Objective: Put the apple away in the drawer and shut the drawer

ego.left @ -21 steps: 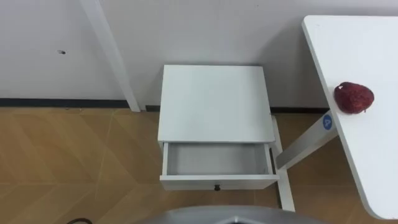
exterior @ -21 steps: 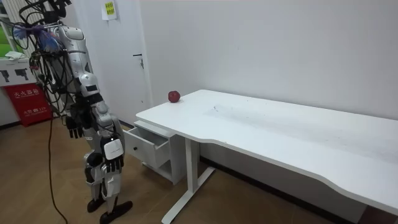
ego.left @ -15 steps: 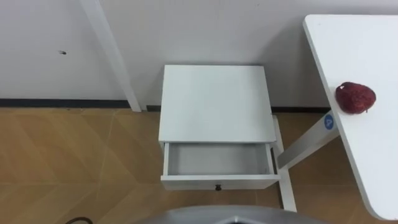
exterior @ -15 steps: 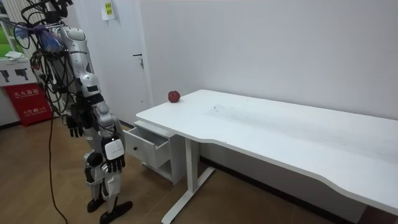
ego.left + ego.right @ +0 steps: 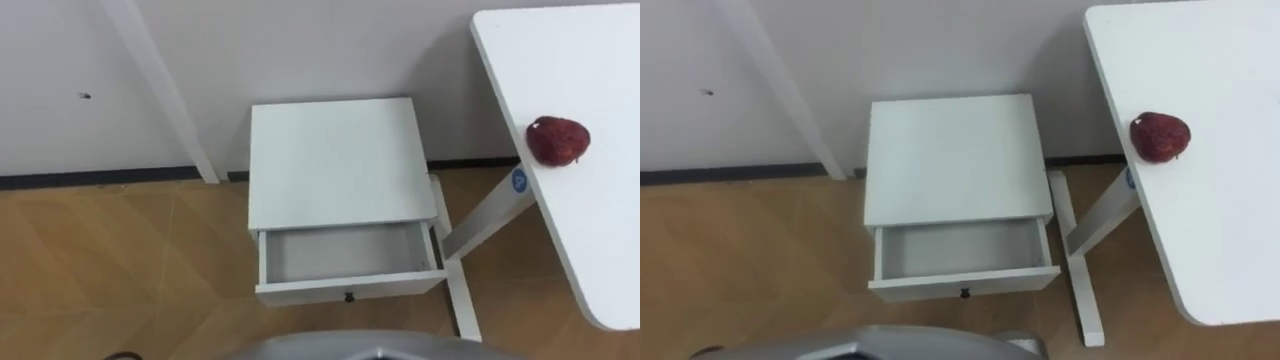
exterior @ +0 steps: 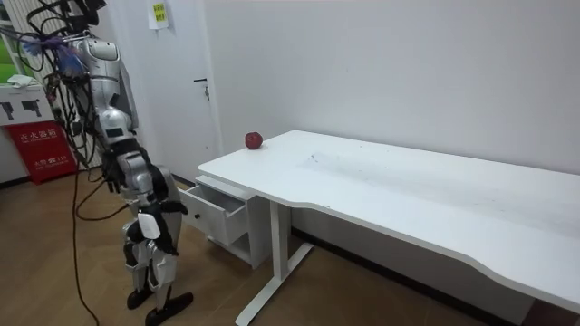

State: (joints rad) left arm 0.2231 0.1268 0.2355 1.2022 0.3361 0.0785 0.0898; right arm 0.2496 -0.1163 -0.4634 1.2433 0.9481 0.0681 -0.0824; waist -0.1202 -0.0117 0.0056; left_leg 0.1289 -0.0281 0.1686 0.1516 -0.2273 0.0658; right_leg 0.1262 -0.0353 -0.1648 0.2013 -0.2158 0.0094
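A dark red apple (image 5: pixel 558 139) lies near the left edge of the white desk (image 5: pixel 600 240), also seen at the desk's far corner as the apple (image 6: pixel 254 139). A low white cabinet (image 5: pixel 335 160) stands against the wall, left of the desk. Its drawer (image 5: pixel 345 252) is pulled out, and what shows of its inside is bare. I stand on the wooden floor in front of the cabinet, a step back from the drawer (image 6: pixel 214 210). My right hand (image 6: pixel 148 228) hangs low at my side, and my left hand (image 6: pixel 112 177) is by my far hip. Neither touches anything.
The desk's white leg and foot (image 5: pixel 455 270) stand just right of the drawer. A white door frame (image 5: pixel 165 110) runs down the wall left of the cabinet. A red box (image 6: pixel 38 149) sits by the wall behind me.
The eye views have shifted as my head moved. In the room view my body has turned a little towards the desk and my right hand has twisted round. Apple and drawer have not moved.
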